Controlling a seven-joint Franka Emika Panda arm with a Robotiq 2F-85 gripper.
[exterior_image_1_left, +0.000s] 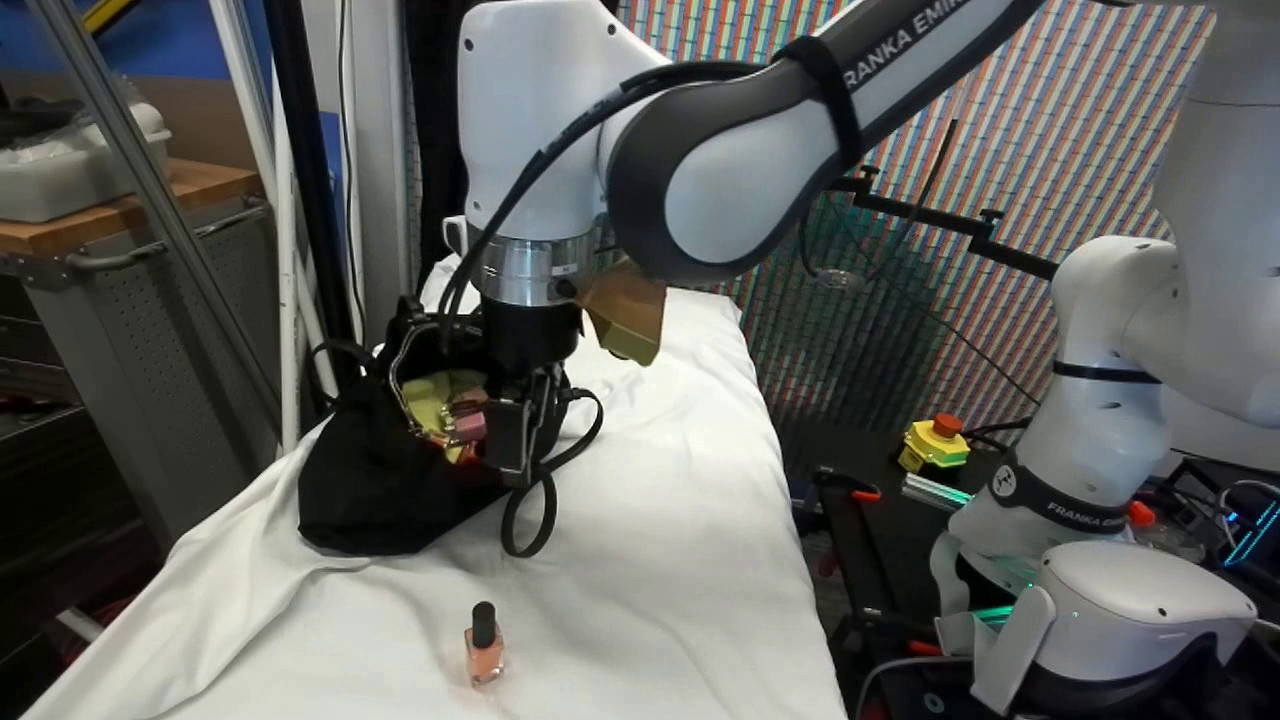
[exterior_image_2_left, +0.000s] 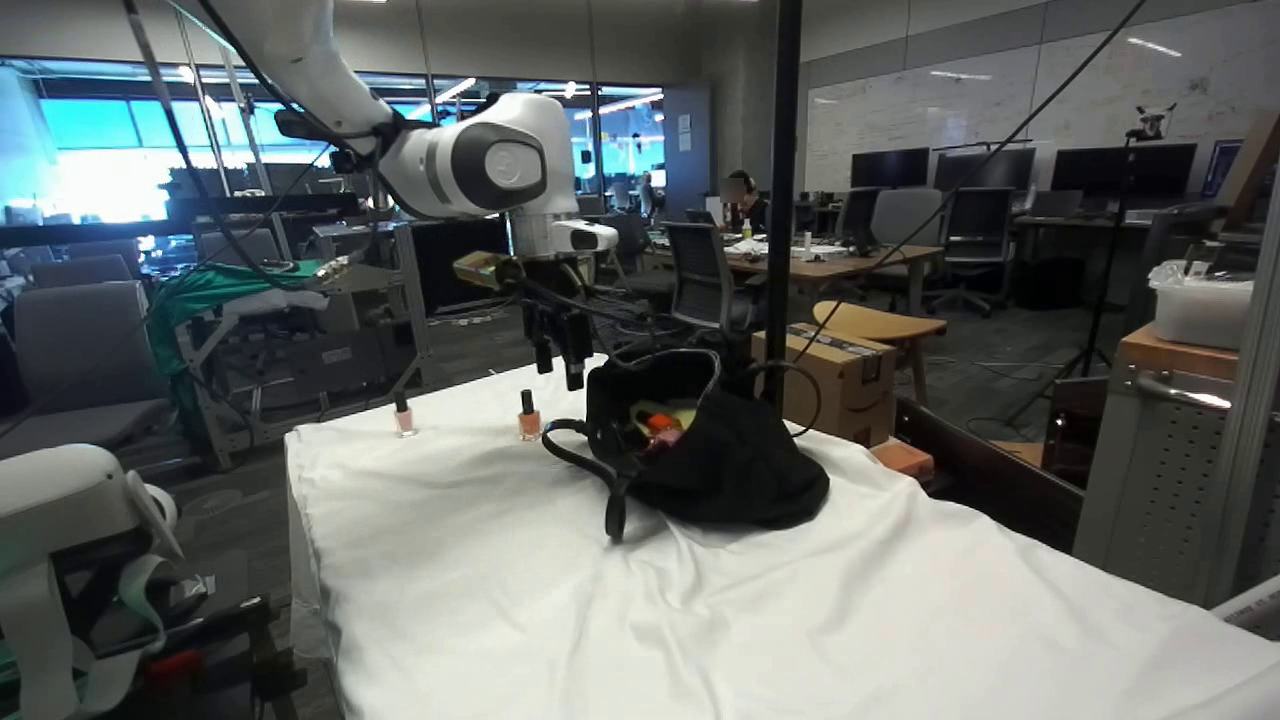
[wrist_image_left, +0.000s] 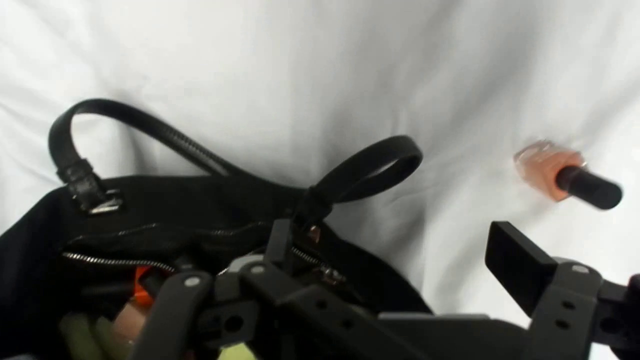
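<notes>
In an exterior view, handbag (exterior_image_2_left: 750, 480) on table (exterior_image_2_left: 480, 590), toward the right edge. Items (exterior_image_2_left: 662, 428) in its mouth; one strap (exterior_image_2_left: 616, 508) drops on its left onto the table. Nail polish bottle (exterior_image_2_left: 529, 424) left of the bag, near the far edge. Second bottle (exterior_image_2_left: 404, 420) further left, near the far-left corner. Gripper (exterior_image_2_left: 560, 375) above the table at the bag's left rim; in the wrist view one finger (wrist_image_left: 279, 245) overlaps the bag, the other the table. Robot base (exterior_image_2_left: 55, 500) past the left edge. Cardboard box (exterior_image_2_left: 840, 388) beyond the table, behind the bag. Bin (exterior_image_2_left: 1203, 312) on tool cart (exterior_image_2_left: 1140, 470), off right.
</notes>
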